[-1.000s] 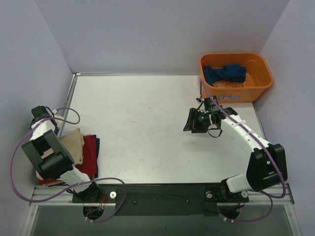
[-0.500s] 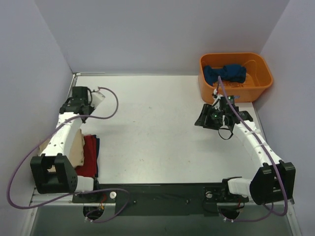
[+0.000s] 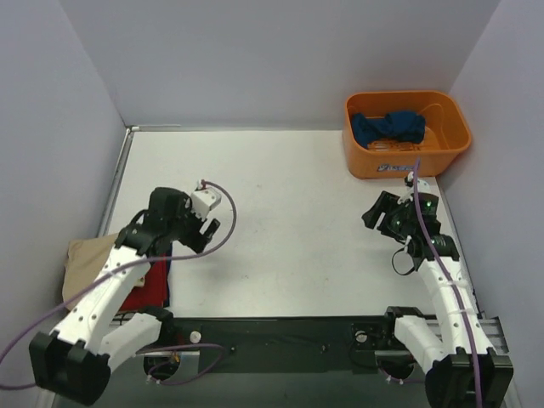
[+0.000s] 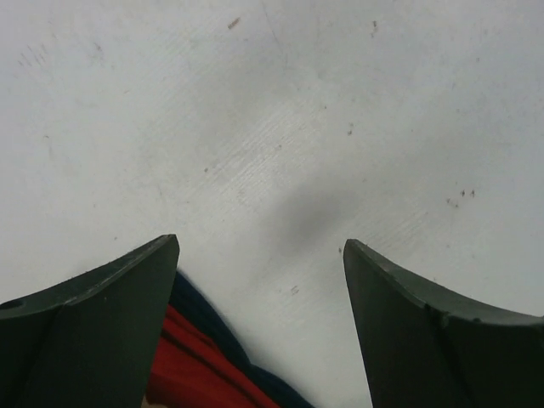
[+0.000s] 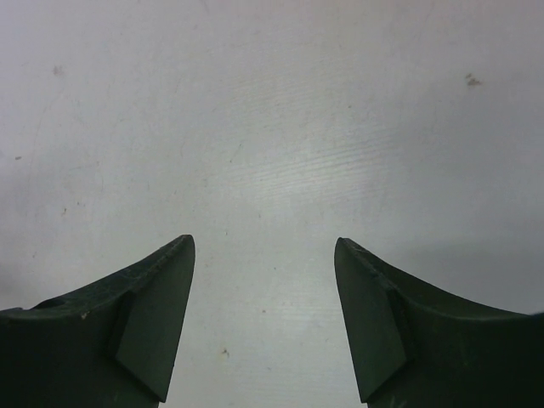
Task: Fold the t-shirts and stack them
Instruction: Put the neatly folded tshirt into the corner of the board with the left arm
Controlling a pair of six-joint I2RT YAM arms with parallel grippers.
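Three folded t-shirts lie stacked at the table's near left: a tan one [image 3: 85, 257] on top, a red one [image 3: 146, 286] under it, and a dark blue edge [image 3: 168, 270] at the bottom. The left wrist view shows the red [image 4: 200, 370] and dark blue [image 4: 208, 321] edges low between the fingers. My left gripper [image 3: 189, 231] [image 4: 259, 242] hangs open just right of the stack and holds nothing. Another dark blue t-shirt [image 3: 388, 127] lies crumpled in the bin. My right gripper [image 3: 380, 214] [image 5: 263, 240] stands open over bare table, in front of the bin.
The orange plastic bin [image 3: 442, 149] stands at the far right corner. Grey walls close the table in on the left, back and right. The white tabletop [image 3: 280, 212] lies between the two arms. Purple cables loop off both arms.
My left arm swung from over the stack, round the far left, out to the table beside it, and its jaws opened. My right arm drew back to the right and opened wider.
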